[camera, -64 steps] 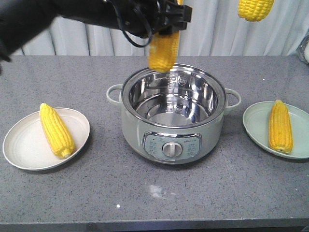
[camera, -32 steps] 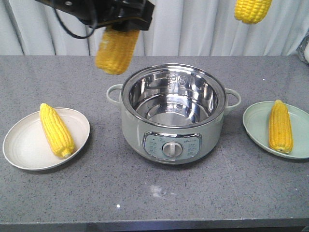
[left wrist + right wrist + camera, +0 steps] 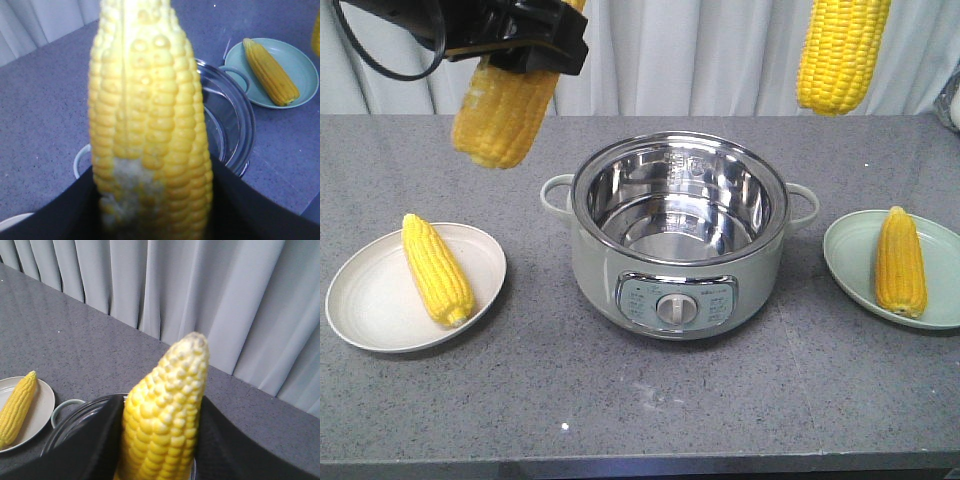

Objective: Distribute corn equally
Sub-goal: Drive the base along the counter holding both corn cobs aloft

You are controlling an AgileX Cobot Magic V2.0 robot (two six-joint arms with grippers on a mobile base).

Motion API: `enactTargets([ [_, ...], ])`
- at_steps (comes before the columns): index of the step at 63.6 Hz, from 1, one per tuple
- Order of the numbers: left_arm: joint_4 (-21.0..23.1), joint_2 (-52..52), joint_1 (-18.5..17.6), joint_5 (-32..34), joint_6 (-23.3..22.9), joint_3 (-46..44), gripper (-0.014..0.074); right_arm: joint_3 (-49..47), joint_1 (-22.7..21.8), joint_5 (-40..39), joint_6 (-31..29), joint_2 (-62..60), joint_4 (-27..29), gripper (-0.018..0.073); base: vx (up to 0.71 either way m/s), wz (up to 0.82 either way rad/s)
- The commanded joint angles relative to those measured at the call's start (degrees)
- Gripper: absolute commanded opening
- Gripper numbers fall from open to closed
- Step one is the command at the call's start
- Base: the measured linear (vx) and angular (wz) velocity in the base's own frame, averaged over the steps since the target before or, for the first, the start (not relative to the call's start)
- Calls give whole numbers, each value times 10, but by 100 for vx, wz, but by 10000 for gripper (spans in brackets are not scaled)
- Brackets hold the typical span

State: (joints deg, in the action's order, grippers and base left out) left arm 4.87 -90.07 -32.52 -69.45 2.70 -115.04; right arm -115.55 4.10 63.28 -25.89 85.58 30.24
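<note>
Two cobs hang in the air: the left cob (image 3: pixel 505 115) clamped in my left tool (image 3: pixel 528 62) between white plate (image 3: pixel 380 335) and pot (image 3: pixel 680 290), the right cob (image 3: pixel 840 55) clamped in my right tool (image 3: pixel 160 440), high near the green plate (image 3: pixel 845 270). Lowering carelessly could knock the resting corn (image 3: pixel 437 270) off its plate.

Yellow corn (image 3: pixel 437 270), speckled grey table (image 3: pixel 720 400)

Shiny metal pot (image 3: pixel 610 205), matt speckled countertop (image 3: pixel 770 400)
</note>
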Motion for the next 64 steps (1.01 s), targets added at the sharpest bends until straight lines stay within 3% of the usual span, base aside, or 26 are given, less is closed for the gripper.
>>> enactTargets([
  [1,5,22,-2,10,-2,-18,-8,-14,-2,-35,1,-19,16,-1,0,0],
  [64,5,22,-2,6,-2,-18,-8,-14,-2,-35,1,-19,16,-1,0,0],
])
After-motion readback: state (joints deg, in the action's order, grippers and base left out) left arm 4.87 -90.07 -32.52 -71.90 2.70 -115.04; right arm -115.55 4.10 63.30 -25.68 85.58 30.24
